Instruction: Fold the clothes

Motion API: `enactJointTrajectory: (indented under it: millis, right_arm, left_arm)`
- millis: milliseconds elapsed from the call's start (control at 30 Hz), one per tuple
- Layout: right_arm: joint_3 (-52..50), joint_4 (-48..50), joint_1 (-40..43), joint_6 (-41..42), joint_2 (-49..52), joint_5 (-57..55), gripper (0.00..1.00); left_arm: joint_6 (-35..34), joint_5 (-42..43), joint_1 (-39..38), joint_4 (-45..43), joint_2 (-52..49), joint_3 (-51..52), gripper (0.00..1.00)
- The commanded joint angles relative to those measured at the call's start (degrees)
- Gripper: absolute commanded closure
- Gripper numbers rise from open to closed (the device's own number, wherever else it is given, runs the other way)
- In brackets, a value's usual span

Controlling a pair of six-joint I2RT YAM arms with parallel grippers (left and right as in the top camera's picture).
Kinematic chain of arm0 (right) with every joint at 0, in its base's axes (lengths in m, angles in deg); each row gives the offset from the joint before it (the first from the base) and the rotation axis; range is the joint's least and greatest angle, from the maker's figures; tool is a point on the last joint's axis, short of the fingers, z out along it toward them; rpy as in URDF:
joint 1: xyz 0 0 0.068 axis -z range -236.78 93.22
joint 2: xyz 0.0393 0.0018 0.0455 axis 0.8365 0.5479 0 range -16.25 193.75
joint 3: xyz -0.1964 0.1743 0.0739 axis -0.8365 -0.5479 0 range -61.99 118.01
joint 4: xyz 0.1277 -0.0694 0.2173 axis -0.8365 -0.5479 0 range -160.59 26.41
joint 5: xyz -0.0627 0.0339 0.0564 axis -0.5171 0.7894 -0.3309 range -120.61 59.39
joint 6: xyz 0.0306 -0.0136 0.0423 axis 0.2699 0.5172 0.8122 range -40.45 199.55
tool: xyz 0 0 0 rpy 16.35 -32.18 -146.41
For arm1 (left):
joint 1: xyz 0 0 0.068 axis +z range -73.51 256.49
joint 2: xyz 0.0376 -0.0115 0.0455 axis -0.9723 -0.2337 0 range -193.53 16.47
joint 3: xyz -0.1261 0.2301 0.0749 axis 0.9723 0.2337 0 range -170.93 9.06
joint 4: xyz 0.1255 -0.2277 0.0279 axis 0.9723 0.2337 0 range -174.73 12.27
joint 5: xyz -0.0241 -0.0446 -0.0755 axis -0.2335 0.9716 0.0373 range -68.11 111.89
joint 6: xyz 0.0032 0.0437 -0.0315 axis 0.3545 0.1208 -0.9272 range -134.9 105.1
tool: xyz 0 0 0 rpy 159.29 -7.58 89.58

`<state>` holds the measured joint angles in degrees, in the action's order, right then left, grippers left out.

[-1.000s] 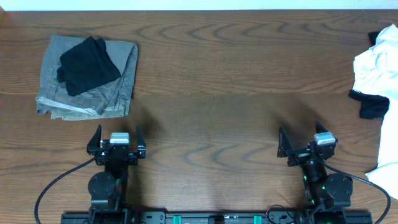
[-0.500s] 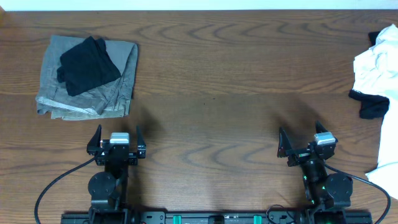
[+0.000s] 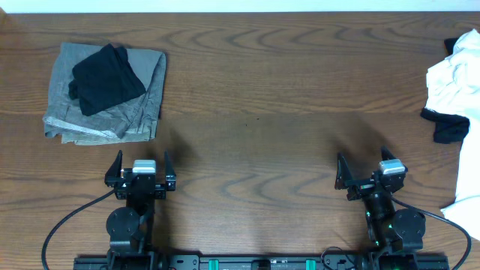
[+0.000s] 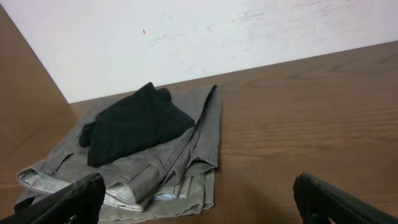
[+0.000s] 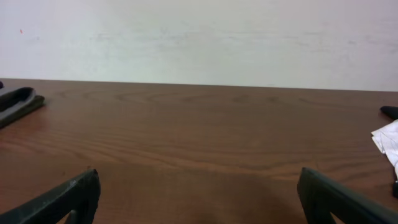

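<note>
T-shirt (image 3: 448,79), white, lay crumpled at surface (image 3: 262,112) right edge, cut off by frame. Left end effector (image 3: 142,159) and right end effector (image 3: 361,159) were both released, empty. One grey garment (image 3: 142,105) lay far-left.

Even, soft overhead light, faint shadows, sharp focus, slight glare on wall (image 5: 199,37)

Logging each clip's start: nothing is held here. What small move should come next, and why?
Probably reach the right gripper toward the white T-shirt: it lies crumpled at the right edge of the table, nearer that arm, and this gripper and the left gripper both stand open and empty.
</note>
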<state>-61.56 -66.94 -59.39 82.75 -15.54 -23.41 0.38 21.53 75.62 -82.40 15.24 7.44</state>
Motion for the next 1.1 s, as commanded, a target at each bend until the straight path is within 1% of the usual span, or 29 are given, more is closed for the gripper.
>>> enactJointTrajectory:
  millis: [0, 167, 300, 467, 533, 633, 700, 900, 967, 1067]
  right_arm:
    - [-0.1, -0.3, -0.4, -0.7, -0.2, -1.0, 0.01]
    - [-0.1, -0.3, -0.4, -0.7, -0.2, -1.2, 0.01]
    - [-0.1, -0.3, -0.4, -0.6, -0.2, -4.9, 0.01]
    - [-0.1, -0.4, -0.4, -0.6, -0.2, -4.9, 0.01]
    - [-0.1, -0.3, -0.4, -0.5, -0.2, -4.9, 0.01]
    - [0.5, -0.3, -0.4, -0.5, -0.2, -4.9, 0.01]
    - [1.2, -0.3, -0.4, -0.4, -0.2, -4.9, 0.01]
    - [6.7, 0.2, -0.4, 0.0, 0.5, -6.7, 0.01]
    - [9.5, 0.5, -0.4, 0.0, 1.7, -7.7, 0.01]
    - [13.8, 2.5, -0.4, 0.0, 5.6, -8.8, 0.01]
  left_arm:
    - [0.5, -0.1, -0.2, 1.7, -0.1, 1.4, 0.02]
    - [0.5, -0.1, -0.2, 1.7, -0.1, 1.4, 0.02]
    - [0.5, -0.1, -0.2, 1.7, -0.1, 1.4, 0.02]
    - [0.5, 0.0, -0.2, 1.2, -0.1, 1.4, 0.02]
    - [0.5, 2.0, -0.2, -0.5, -0.1, 1.4, 0.02]
    - [0.5, 7.8, -0.2, -6.9, -0.1, 1.0, 0.02]
    - [0.5, 9.0, -0.2, -9.6, -0.1, 0.1, 0.02]
    - [0.3, 9.0, -0.2, -10.6, -1.2, -7.2, 0.02]
    - [0.3, 9.0, -0.2, -10.6, -3.5, -11.2, 0.02]
    - [0.3, 9.0, -0.2, -10.6, -10.0, -18.5, 0.02]
